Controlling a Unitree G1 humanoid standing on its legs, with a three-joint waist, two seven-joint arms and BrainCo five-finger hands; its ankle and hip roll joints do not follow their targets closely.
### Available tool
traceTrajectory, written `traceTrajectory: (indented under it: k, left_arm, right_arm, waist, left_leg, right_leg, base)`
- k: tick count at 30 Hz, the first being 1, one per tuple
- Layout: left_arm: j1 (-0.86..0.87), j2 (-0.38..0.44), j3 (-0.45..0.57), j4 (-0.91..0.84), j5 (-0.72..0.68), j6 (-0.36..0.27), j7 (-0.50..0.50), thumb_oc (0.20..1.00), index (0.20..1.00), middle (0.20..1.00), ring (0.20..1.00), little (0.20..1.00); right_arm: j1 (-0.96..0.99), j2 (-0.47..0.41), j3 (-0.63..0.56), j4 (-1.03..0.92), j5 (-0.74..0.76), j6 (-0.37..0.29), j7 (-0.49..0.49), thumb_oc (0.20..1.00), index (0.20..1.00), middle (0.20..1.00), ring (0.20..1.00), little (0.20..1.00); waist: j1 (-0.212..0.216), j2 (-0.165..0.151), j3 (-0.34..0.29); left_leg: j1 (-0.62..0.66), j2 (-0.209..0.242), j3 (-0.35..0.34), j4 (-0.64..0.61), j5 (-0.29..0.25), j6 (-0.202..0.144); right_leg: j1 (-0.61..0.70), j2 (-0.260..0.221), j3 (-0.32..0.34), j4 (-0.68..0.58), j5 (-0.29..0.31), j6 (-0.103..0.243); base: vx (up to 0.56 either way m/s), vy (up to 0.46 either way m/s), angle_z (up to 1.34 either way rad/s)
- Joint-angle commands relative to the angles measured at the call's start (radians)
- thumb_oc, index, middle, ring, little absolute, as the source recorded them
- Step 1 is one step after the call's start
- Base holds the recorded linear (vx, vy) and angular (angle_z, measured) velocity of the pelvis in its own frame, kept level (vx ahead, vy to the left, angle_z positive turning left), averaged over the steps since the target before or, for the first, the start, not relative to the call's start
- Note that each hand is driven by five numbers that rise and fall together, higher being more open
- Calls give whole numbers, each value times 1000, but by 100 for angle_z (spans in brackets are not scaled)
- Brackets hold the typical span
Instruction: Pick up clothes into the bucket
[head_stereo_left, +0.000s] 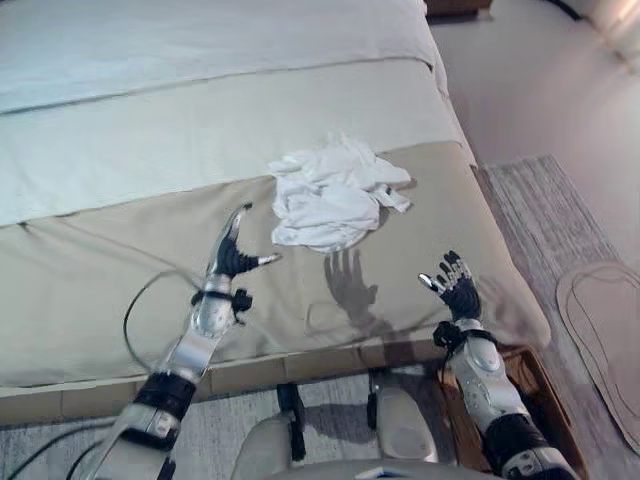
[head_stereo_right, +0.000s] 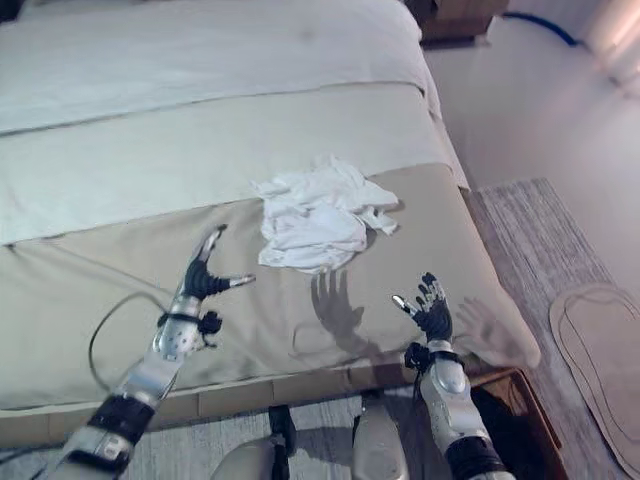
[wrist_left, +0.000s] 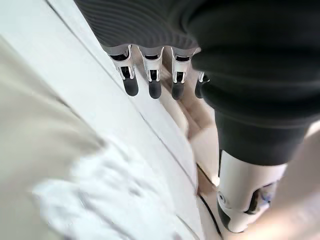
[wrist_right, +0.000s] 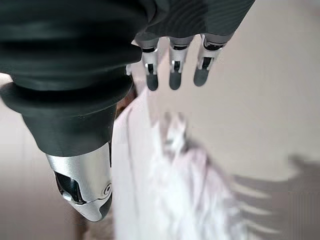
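Clothes (head_stereo_left: 333, 193) heaped on bed (head_stereo_left: 120, 270) | left hand (head_stereo_left: 232, 256), right hand (head_stereo_left: 458, 289) fingers spread, empty

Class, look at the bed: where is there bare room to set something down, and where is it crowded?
Free: the cover between the left hand and right hand, below the white clothes; also the pale sheet beyond them. Crowded: only the clothes heap near the bed's right edge.

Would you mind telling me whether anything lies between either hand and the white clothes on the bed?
Nothing visible does. The white clothes lie crumpled on the beige bedcover. The left hand and right hand are both open, short of the pile, with only bare cover between.
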Motion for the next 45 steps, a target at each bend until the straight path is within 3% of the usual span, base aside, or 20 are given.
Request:
traceTrajectory:
  k: [1, 10, 15, 22, 25, 36, 45]
  left_arm:
    - [-79, 22, 6, 4, 46, -20, 67, 1000, 1000, 1000, 1000, 1000]
    - [-290, 42, -65, 45, 120, 27, 187, 1000, 1000, 1000, 1000, 1000]
    - [-462, 115, -118, 123, 244, 114, 263, 1000, 1000, 1000, 1000, 1000]
    - [-676, 192, -237, 320, 490, 294, 325, 1000, 1000, 1000, 1000, 1000]
    - [-724, 203, -266, 366, 554, 328, 336, 1000, 1000, 1000, 1000, 1000]
    - [-823, 216, -329, 430, 561, 318, 297, 1000, 1000, 1000, 1000, 1000]
    - [-880, 188, -421, 589, 575, 322, 259, 1000, 1000, 1000, 1000, 1000]
  right_arm:
    - [-87, -1, 24, -59, -34, -68, -30, 1000, 1000, 1000, 1000, 1000]
    - [-228, -20, 50, -92, -83, -96, -124, 1000, 1000, 1000, 1000, 1000]
    - [-282, -41, 71, -113, -123, -102, -151, 1000, 1000, 1000, 1000, 1000]
    - [-296, -50, 85, -148, -129, -122, -144, 1000, 1000, 1000, 1000, 1000]
    - [-294, -57, 89, -158, -117, -133, -133, 1000, 1000, 1000, 1000, 1000]
    - [-287, -63, 73, -167, -96, -146, -125, 1000, 1000, 1000, 1000, 1000]
    - [-322, -54, 100, -157, -91, -154, -121, 1000, 1000, 1000, 1000, 1000]
  waist:
    - [-17, -21, 41]
    - [-42, 3, 159]
    - [-59, 18, 198]
    - [-90, 20, 207]
    - [-101, 17, 207]
    - [-126, 18, 197]
    - [-144, 13, 190]
  left_leg:
    - [-49, -9, -13, 99, -64, 14]
    - [-232, 6, -15, 211, -82, 4]
    - [-347, 10, -16, 288, -108, 3]
    - [-463, 5, -9, 353, -131, 8]
    - [-495, 7, -4, 373, -142, 11]
    - [-555, 4, 11, 408, -162, 19]
    - [-575, 6, 27, 405, -161, 22]
  right_leg:
    - [-81, -68, 0, 78, 15, 46]
    - [-241, -66, 12, 150, -3, 30]
    - [-344, -58, 29, 204, -20, 25]
    - [-455, -49, 51, 245, -25, 23]
    - [-489, -44, 63, 252, -23, 24]
    - [-545, -37, 84, 253, -17, 29]
    - [-573, -31, 100, 248, -8, 32]
  base:
    - [-101, -83, -9]
    - [-41, -35, 0]
    - [0, 0, 0]
    - [4, 8, 2]
    - [8, 25, -7]
    - [1, 16, -7]
    - [-1, 6, -2]
